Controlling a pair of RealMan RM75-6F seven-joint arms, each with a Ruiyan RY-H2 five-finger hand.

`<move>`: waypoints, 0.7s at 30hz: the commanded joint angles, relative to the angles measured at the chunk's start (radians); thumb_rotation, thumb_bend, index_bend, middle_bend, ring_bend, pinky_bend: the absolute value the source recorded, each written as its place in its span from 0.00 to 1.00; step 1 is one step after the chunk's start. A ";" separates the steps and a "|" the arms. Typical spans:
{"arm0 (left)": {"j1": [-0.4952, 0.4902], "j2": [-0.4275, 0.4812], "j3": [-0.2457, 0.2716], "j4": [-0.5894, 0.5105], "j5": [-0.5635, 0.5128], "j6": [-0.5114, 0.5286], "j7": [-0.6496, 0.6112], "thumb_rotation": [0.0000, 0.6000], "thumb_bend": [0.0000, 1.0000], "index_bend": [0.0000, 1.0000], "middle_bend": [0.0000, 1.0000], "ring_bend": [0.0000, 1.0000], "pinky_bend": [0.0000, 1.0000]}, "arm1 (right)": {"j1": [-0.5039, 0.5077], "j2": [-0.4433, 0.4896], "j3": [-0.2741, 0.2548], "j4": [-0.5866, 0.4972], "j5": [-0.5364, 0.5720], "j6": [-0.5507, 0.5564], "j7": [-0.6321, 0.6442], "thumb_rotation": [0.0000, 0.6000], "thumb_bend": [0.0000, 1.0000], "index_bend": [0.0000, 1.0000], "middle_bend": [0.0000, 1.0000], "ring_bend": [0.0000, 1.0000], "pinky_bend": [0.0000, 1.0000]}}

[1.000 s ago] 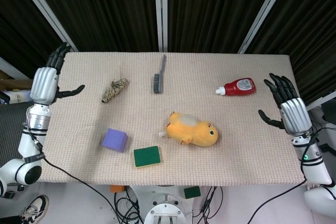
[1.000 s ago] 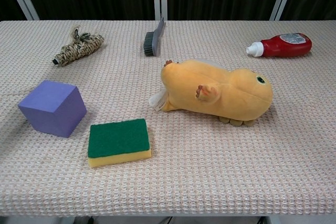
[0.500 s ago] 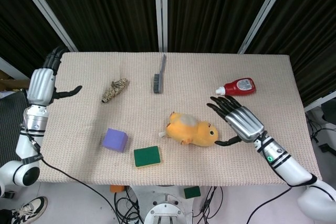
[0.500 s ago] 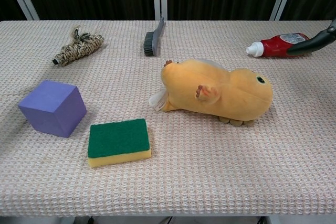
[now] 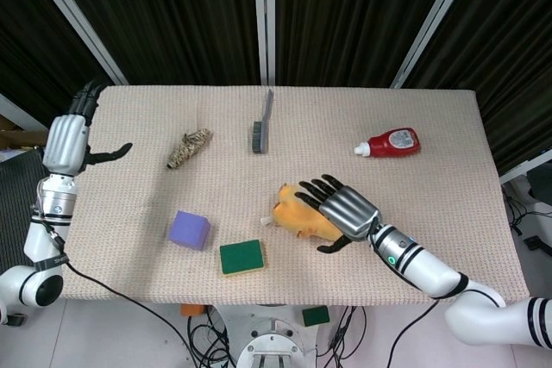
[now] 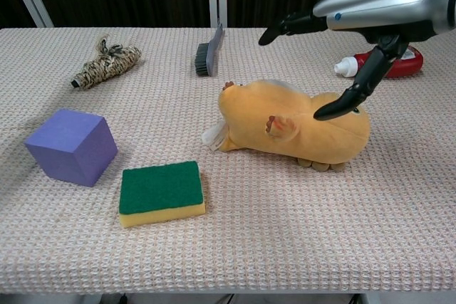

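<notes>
A yellow plush animal [image 5: 297, 215] [image 6: 292, 124] lies on its side near the middle of the table. My right hand [image 5: 340, 210] [image 6: 370, 16] hovers just above its head end, fingers spread, holding nothing. At the table's left edge my left hand [image 5: 69, 137] is raised, fingers apart and empty; the chest view does not show it. The knotted rope bundle [image 5: 189, 147] [image 6: 105, 65] is the thing nearest to it.
A purple cube [image 5: 189, 229] [image 6: 71, 146] and a green-and-yellow sponge [image 5: 241, 257] [image 6: 161, 191] lie at the front left. A grey brush [image 5: 261, 123] [image 6: 208, 52] lies at the back middle, a red bottle [image 5: 392, 141] [image 6: 385, 62] on its side at the back right.
My right hand has swept from the table's right edge leftward and now hangs over the plush animal. The left hand has barely shifted.
</notes>
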 commanded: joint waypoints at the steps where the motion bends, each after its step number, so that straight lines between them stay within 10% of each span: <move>1: 0.001 0.003 -0.001 0.001 0.001 0.000 -0.004 1.00 0.14 0.00 0.01 0.04 0.25 | 0.023 -0.023 -0.030 0.005 0.041 -0.013 -0.029 0.65 0.20 0.00 0.00 0.00 0.00; 21: 0.003 -0.005 0.005 0.019 0.004 -0.006 -0.017 1.00 0.14 0.00 0.01 0.04 0.25 | 0.057 -0.041 -0.083 0.024 0.099 -0.013 0.046 0.66 0.20 0.00 0.00 0.00 0.00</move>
